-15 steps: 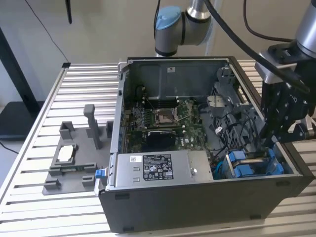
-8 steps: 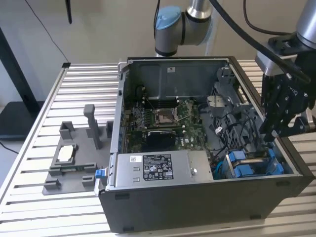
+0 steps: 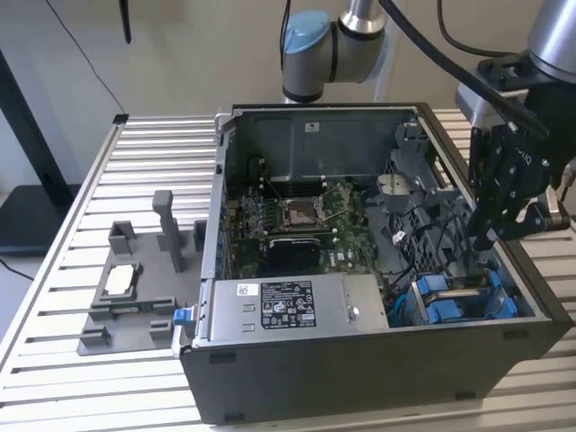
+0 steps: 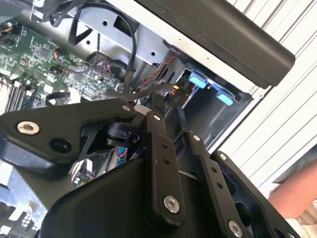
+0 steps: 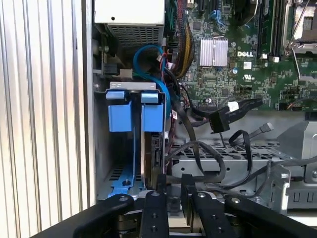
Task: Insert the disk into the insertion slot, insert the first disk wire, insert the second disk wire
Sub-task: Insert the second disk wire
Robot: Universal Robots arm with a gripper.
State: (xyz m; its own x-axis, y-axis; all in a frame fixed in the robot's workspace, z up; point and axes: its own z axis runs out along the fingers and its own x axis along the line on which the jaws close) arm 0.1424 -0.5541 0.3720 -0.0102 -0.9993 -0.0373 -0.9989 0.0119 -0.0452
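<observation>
Gripper (image 3: 484, 241) hangs above disk (image 5: 151, 148), near labelled power supply (image 3: 279, 306).

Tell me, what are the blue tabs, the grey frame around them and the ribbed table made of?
Blue tabs: plastic by the look, matte, evenly coloured, moulded. Grey frame: thin sheet metal, probably steel, dull with folded edges. Table: ribbed pale metal, likely aluminium, with a soft sheen.

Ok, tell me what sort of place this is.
Probably a robotics lab bench for computer assembly: an open desktop computer case sits on a slatted metal table, a robot arm reaches over it, and a grey parts fixture lies beside it.
</observation>
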